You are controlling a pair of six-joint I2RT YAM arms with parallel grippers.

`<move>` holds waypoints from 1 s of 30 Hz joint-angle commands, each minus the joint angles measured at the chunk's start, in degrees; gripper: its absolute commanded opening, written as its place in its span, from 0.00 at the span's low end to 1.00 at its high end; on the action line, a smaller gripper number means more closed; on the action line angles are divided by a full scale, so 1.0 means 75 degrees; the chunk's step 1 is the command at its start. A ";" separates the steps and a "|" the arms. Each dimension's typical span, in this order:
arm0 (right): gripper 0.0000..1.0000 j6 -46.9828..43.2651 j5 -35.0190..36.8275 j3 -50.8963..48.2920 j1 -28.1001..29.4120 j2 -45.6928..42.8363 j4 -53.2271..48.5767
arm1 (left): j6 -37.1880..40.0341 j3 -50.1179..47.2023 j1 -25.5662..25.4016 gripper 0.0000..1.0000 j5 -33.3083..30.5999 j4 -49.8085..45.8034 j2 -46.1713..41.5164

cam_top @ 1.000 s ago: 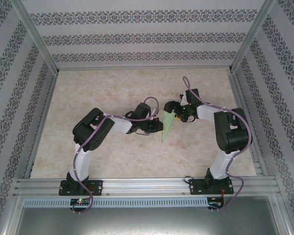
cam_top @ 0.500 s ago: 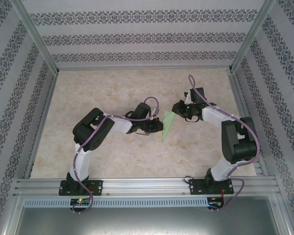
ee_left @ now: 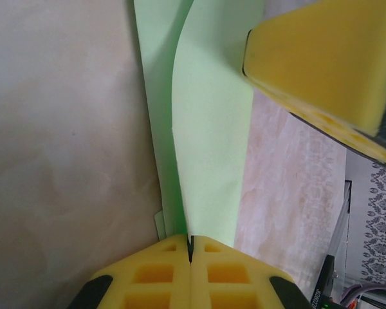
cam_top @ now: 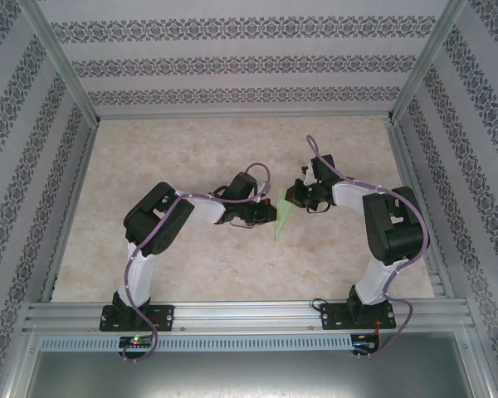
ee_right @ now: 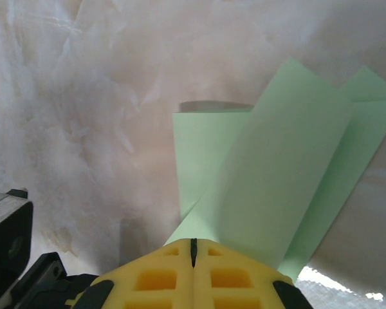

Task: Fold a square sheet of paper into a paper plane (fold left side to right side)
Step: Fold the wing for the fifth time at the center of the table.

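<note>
2 arms meet at the middle of the marbled table (cam_top: 191, 157). On the left, the left gripper (ee_left: 190, 248) has its yellow pads pressed together, pinching the light green paper plane (cam_top: 280, 222) along its left edge. On the right, the right gripper (ee_right: 193, 244) is clamped on the plane's far end.

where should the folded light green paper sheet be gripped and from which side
Probably at an outer edge, coming in from the side with pads flat on both faces: the folded light green paper sheet is thin and its layers splay. The left gripper is shut on one edge that way, the right gripper on another.
</note>
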 commanded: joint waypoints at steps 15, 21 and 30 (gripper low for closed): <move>0.00 -0.0341 0.0343 -0.0156 0.0004 0.0320 -0.0094 | 0.0270 0.0218 -0.0014 0.01 -0.0189 -0.0588 0.0451; 0.00 -0.0352 0.0373 -0.0262 -0.0054 0.0409 -0.0136 | 0.0250 0.0224 -0.0025 0.01 -0.0156 -0.0578 0.0482; 0.00 -0.0423 0.0502 -0.0479 -0.0125 0.0559 -0.0342 | 0.0206 0.0220 -0.0049 0.04 -0.0086 -0.0485 0.0387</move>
